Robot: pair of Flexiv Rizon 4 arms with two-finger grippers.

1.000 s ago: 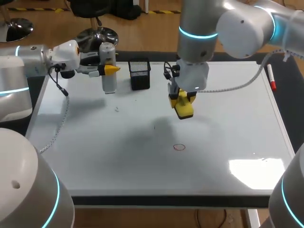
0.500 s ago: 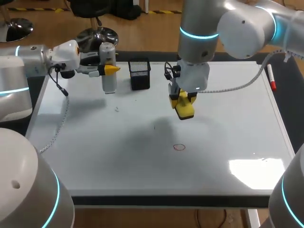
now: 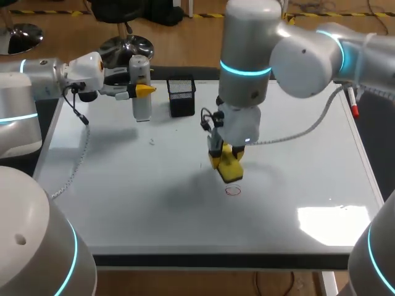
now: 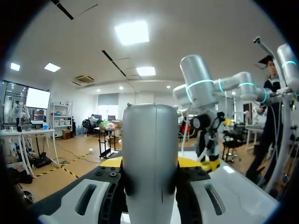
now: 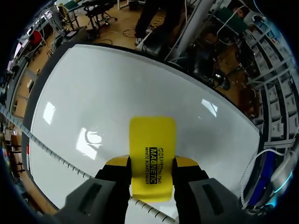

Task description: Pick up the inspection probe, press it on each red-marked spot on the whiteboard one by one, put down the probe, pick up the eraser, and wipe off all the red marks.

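While the right gripper [image 3: 226, 161] is clamped on the yellow eraser [image 3: 231, 171], the eraser's long axis runs straight out along the fingers and points down at the whiteboard [image 3: 296, 179], leaning a little. Its free end sticks out well past the yellow tips and sits just short of the one red ring [image 3: 232, 190] drawn on the board (whether it touches the surface I cannot tell). Seen from the right wrist, the eraser fills the gap between the two fingers, both pressing its narrow sides, with bare board ahead of it.

The left gripper [image 3: 142, 91] is closed on the probe [image 3: 141, 71], a silver cylinder standing upright with its long axis vertical and its foot well above the board. The fingers come at it sideways and pinch its upper half. From the left wrist the probe blocks most of what lies ahead of that hand; the right arm and the eraser show beyond it, off to one side.

Just beside the probe, on the side away from the left arm, stands a black mesh cup [image 3: 181, 95]; its inside is dark and I cannot tell what it holds. A red-capped pen [image 3: 353, 102] lies at the board's edge, well apart from the right gripper on its outer side. A white cable [image 3: 75, 165] trails from the left wrist over the board.
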